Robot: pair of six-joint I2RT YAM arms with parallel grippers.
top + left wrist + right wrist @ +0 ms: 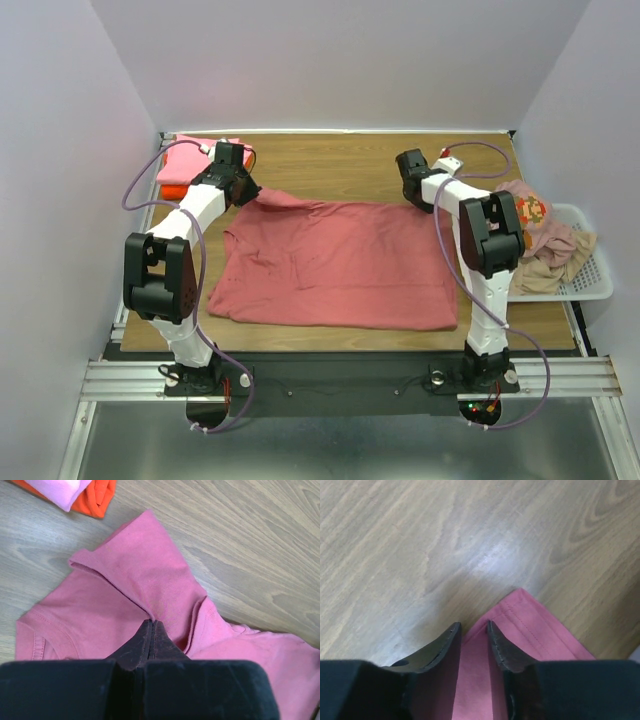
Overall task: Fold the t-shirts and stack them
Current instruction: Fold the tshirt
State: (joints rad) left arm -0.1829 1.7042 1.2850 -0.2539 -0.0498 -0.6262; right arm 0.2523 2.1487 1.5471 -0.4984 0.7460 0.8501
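Observation:
A dusty rose-red t-shirt [330, 265] lies spread flat across the middle of the table. My left gripper [250, 190] is shut on a pinched fold near its far-left sleeve [135, 575]; the tips [151, 622] meet with cloth bunched around them. My right gripper [412, 195] is at the shirt's far-right corner [530, 625]. Its jaws [474, 626] stand narrowly apart, with the hemmed corner between them. A folded light pink t-shirt [60, 490] lies on a bright orange one [97, 497] at the back left.
A white mesh basket [590, 280] sits at the right table edge. It holds a pale pink printed shirt [535, 215] and a beige one [550, 270]. The wooden table [340, 160] ends at white walls behind and on both sides.

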